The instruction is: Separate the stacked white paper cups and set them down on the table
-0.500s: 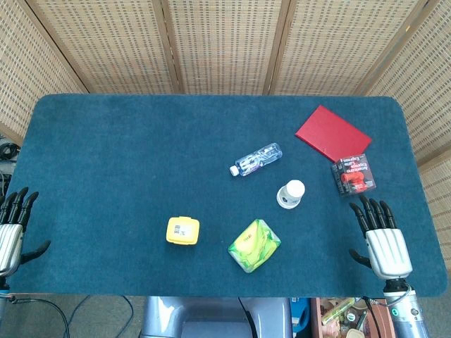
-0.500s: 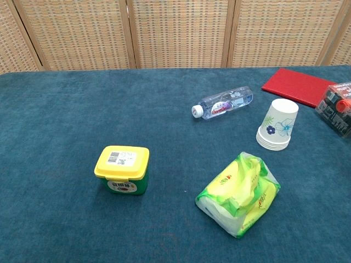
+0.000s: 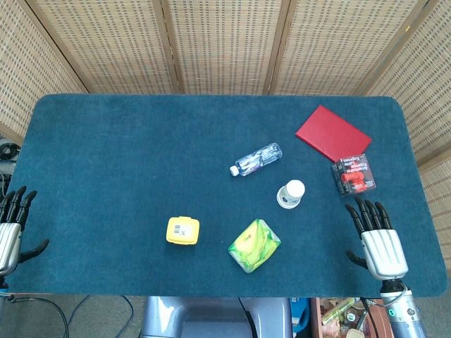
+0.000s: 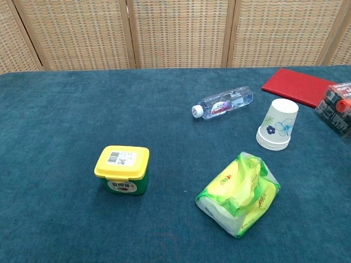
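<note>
The stacked white paper cups [image 3: 290, 193] stand upside down on the blue table, right of centre; in the chest view the stack [image 4: 277, 125] shows a blue flower print and several rims at its base. My right hand [image 3: 378, 236] is held level above the table's front right edge, fingers spread and empty, well to the right of the cups. My left hand [image 3: 10, 227] is held above the front left edge, fingers apart, holding nothing. Neither hand shows in the chest view.
A clear water bottle [image 3: 255, 159] lies behind the cups. A green-yellow wipes pack [image 3: 254, 244] and a yellow-lidded tub [image 3: 182, 230] sit toward the front. A red book [image 3: 332, 132] and a black-red package [image 3: 354, 174] lie at the right.
Both hands have barely moved. The cups and other objects have not moved.
</note>
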You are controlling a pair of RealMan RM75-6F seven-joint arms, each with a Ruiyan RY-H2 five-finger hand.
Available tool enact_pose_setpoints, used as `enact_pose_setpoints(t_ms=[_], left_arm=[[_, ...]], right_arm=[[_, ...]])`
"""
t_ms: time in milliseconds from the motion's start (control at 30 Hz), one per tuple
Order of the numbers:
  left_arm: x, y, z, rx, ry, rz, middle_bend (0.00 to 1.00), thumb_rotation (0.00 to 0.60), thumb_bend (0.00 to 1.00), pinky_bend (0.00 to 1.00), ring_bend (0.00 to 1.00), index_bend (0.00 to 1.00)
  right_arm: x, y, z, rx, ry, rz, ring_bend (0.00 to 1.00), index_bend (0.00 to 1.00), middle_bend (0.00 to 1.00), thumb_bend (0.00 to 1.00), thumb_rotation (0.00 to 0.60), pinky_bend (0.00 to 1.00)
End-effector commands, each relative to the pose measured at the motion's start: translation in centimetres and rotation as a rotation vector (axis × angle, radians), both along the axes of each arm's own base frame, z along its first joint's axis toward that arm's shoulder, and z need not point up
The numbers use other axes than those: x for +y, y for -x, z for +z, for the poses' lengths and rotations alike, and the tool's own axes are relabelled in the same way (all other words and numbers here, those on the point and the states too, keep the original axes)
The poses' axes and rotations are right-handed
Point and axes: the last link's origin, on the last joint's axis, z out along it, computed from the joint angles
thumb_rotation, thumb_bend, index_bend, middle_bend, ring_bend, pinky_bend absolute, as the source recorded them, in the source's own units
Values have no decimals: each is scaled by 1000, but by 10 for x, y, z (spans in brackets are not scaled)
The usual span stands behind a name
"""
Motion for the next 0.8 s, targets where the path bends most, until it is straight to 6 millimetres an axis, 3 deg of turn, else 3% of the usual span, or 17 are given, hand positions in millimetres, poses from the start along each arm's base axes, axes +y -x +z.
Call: enact_pose_setpoints(t_ms=[33,400,800], left_arm=[[0,0,0,0,1,0,0,600,207,0,0,0],[0,-1,1,-2,-4,-3,0,600,208,0,0,0],[1,-1,-3,12,5,2,0,600,208,0,0,0]], right_arm=[[0,0,-1,2,-5,-1,0,122,0,93,600,38],[-2,-8,-2,-20,3,44,0,122,0,93,600,39],[-49,-62,-2,21,-48,151,0,158,0,93,600,92]])
